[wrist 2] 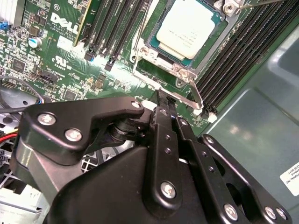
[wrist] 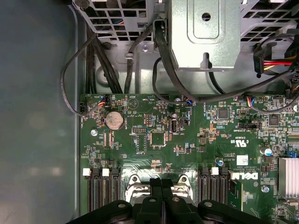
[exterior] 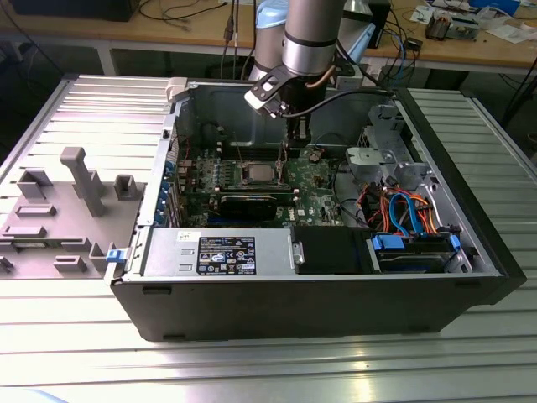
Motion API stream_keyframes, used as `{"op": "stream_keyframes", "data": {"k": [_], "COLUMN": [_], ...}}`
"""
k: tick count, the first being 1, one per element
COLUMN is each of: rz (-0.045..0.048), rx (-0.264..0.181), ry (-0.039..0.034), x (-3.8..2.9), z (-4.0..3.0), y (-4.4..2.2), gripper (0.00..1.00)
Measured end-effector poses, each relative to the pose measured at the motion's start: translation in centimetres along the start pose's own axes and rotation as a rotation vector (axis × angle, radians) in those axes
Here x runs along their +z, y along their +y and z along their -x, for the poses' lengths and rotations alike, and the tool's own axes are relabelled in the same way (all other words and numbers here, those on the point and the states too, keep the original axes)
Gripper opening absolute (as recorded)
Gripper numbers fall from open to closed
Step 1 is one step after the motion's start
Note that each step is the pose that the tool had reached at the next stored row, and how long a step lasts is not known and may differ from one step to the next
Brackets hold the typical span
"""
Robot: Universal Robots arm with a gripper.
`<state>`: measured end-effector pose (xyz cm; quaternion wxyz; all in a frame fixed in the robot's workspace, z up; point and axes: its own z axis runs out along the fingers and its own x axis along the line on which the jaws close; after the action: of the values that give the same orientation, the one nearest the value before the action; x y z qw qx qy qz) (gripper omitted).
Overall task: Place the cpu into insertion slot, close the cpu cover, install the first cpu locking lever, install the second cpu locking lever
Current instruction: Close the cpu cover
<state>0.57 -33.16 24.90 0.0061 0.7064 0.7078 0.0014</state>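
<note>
The cpu [wrist 2: 186, 24], a silver-topped square chip, lies in the insertion slot [exterior: 258, 175] on the green motherboard [wrist: 187, 140]. The cpu cover [wrist 2: 181, 71], a thin silver frame, stands raised open at the socket's edge. A thin metal locking lever [wrist 2: 195, 93] runs along the socket's edge. My gripper [wrist 2: 166, 103] hangs just beside that lever's end, its black fingers pressed together with nothing visible between them. In the exterior view the gripper [exterior: 294, 143] reaches down into the open computer case just beyond the socket, toward the exterior view's right.
Black memory slots [wrist 2: 233, 60] flank the socket. A coin battery [wrist: 114, 120] and black cables [wrist: 163, 60] lie further along the board. A power supply [exterior: 218, 252] and a drive cage with blue and orange cables [exterior: 403, 218] fill the case front. Grey fixtures [exterior: 75, 180] stand outside.
</note>
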Motion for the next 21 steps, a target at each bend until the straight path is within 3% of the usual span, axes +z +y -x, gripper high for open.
{"op": "stream_keyframes", "data": {"k": [10, 21], "rz": [-0.0001, 0.0], "rx": [0.0, -0.001], "ry": [-0.0001, -0.0001], "x": [0.03, 0.08], "z": [0.26, 0.29], "y": [-0.07, -0.97], "gripper": [0.11, 0.11]}}
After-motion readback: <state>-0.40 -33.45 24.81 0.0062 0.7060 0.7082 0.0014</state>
